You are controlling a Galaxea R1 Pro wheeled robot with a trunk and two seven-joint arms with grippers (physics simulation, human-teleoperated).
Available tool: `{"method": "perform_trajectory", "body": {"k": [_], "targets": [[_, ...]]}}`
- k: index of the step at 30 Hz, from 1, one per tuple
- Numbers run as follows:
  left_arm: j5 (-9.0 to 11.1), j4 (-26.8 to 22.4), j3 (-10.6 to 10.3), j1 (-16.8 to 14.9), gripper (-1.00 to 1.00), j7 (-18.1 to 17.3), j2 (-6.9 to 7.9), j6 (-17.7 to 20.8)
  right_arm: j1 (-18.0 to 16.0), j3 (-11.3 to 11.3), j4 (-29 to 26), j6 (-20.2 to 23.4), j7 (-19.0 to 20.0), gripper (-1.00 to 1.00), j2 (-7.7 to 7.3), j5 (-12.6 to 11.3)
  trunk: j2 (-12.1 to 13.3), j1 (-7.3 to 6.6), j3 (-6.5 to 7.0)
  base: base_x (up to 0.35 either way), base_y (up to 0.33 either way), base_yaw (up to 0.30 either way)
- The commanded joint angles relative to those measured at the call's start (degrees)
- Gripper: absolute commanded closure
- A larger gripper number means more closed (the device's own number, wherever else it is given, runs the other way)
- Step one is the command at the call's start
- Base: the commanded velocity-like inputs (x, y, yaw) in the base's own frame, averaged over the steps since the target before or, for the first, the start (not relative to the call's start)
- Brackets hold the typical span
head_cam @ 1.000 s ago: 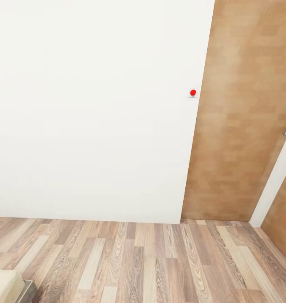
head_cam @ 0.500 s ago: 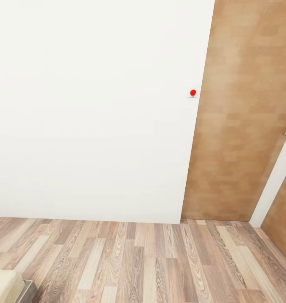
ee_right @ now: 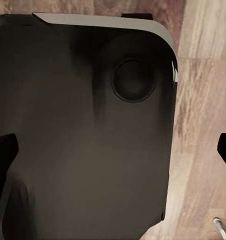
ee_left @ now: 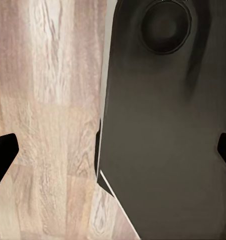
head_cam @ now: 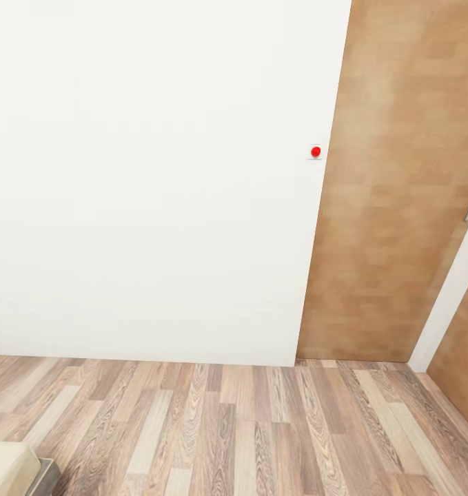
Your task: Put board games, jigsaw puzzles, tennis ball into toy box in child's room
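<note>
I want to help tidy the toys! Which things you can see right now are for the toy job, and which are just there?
For the toy job:
- nothing here yet; left gripper and right gripper open, empty

Just there:
- white wall
- red button
- wooden door
- plank floor
- the robot's dark base

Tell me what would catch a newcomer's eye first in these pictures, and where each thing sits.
The small red round wall button stands out most, alone on the bare white wall right beside the edge of the tall wooden door at the head view's right. Below them runs the wood-plank floor, with a pale cushioned corner poking in at the lower left. Each wrist view looks down at a large dark rounded part of the robot's body over the same planks.
</note>
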Motion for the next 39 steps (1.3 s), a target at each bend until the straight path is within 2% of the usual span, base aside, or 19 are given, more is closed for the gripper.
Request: {"method": "perform_trajectory", "body": {"k": [1, 4, 5, 6, 9, 14, 17, 22, 23, 26, 27, 29, 30, 32, 33, 35, 36, 38, 39], "targets": [[0.2, -0.1, 0.0, 0.0, -1.00, -0.2, 0.00, 0.0, 0.0, 0.0, 0.0, 0.0, -0.2, -1.00, 0.00, 0.0, 0.0, 0.00, -0.05, 0.000, 0.000, 0.000], [-0.7, -0.1, 1.0, -0.2, -1.00, -1.2, -0.41, 0.4, 0.0, -0.1, 0.0, -0.1, -1.2, -1.00, 0.09, -0.1, 0.0, 0.00, -0.05, 0.000, 0.000, 0.000], [-8.0, -0.2, 3.4, -0.4, -1.00, -4.1, -0.73, 0.6, 0.0, -0.1, 0.0, -0.2, -1.5, -1.00, 0.11, -0.1, 0.0, 0.00, -0.05, 0.000, 0.000, 0.000], [-8.1, -0.2, 3.5, -0.8, -1.00, -4.1, -1.13, 0.8, -0.1, -0.1, 0.0, -0.2, -1.5, -1.00, 0.15, -0.1, 0.0, 0.00, -0.05, 0.000, 0.000, 0.000], [-8.1, -0.3, 3.6, -1.3, -1.00, -4.2, -1.56, 1.0, -0.2, -0.1, 0.0, -0.2, -1.6, -1.00, 0.17, -0.1, 0.0, 0.00, -0.05, 0.000, 0.000, 0.000], [-8.0, -0.6, 3.9, -5.6, -1.00, -4.4, -2.54, 3.0, -2.2, -0.1, -0.6, 0.2, -1.6, -1.00, 0.35, -0.1, 0.0, 0.00, -0.05, 0.000, 0.000, 0.000], [-8.0, -0.6, 4.0, -6.9, -1.00, -4.4, -2.63, 3.8, -3.0, -0.1, -0.8, 0.3, -1.5, -1.00, 0.36, -0.1, 0.0, 0.00, -0.05, 0.000, 0.000, 0.000], [-7.6, -0.9, 4.1, -12.9, -1.00, -4.5, -2.96, 7.3, -6.6, 0.0, -1.3, 1.4, -1.5, -1.00, 0.40, -0.1, 0.0, 0.00, -0.05, 0.000, 0.000, 0.000], [-7.6, -0.9, 4.1, -12.9, -1.00, -4.5, -2.96, 7.3, -6.6, 0.0, -1.3, 1.4, -1.5, -1.00, 0.40, -0.1, 0.0, 0.00, -0.05, 0.000, 0.000, 0.000], [-6.8, -1.0, 4.2, -17.7, -1.00, -4.5, -3.40, 9.0, -10.2, -0.1, -1.5, 4.0, -1.8, -1.00, 0.39, -0.1, 0.0, 0.00, -0.05, 0.000, 0.000, 0.000], [-6.8, -1.0, 4.2, -17.7, -1.00, -4.5, -3.40, 9.0, -10.2, -0.1, -1.5, 4.0, -1.8, -1.00, 0.39, -0.1, 0.0, 0.00, -0.05, 0.000, 0.000, 0.000], [-5.8, -1.0, 4.2, -20.7, -1.00, -4.2, -3.90, 9.7, -13.1, -0.2, -1.6, 6.2, -2.2, -1.00, 0.35, -0.1, 0.0, 0.00, -0.05, 0.000, 0.000, 0.000], [-5.8, -1.0, 4.2, -20.7, -1.00, -4.2, -3.90, 9.7, -13.1, -0.2, -1.6, 6.2, -2.2, -1.00, 0.35, -0.1, 0.0, 0.00, -0.05, 0.000, 0.000, 0.000], [-4.3, -1.1, 4.2, -23.4, -1.00, -4.1, -4.30, 10.1, -16.0, -0.2, -1.6, 8.4, -2.8, -1.00, 0.33, -0.1, 0.0, 0.00, -0.05, 0.000, 0.000, 0.000], [-4.3, -1.1, 4.2, -23.4, -1.00, -4.1, -4.30, 10.1, -16.0, -0.2, -1.6, 8.4, -2.8, -1.00, 0.33, -0.1, 0.0, 0.00, -0.05, 0.000, 0.000, 0.000], [-2.2, -1.1, 4.2, -25.7, -1.00, -4.0, -4.58, 10.4, -18.7, -0.2, -1.7, 10.2, -3.2, -1.00, 0.28, -0.2, 0.0, 0.00, -0.05, 0.000, 0.000, 0.000], [-2.2, -1.1, 4.2, -25.7, -1.00, -4.0, -4.58, 10.4, -18.7, -0.2, -1.7, 10.2, -3.2, -1.00, 0.28, -0.2, 0.0, 0.00, -0.05, 0.000, 0.000, 0.000], [0.0, -1.2, 4.2, -27.4, -1.00, -4.1, -4.87, 10.5, -21.1, -0.3, -1.7, 11.6, -3.3, -1.00, 0.22, -0.2, 0.0, 0.00, -0.05, 0.000, 0.000, 0.000], [0.0, -1.2, 4.2, -27.4, -1.00, -4.1, -4.87, 10.5, -21.1, -0.3, -1.7, 11.6, -3.3, -1.00, 0.22, -0.2, 0.0, 0.00, -0.05, 0.000, 0.000, 0.000]]}}
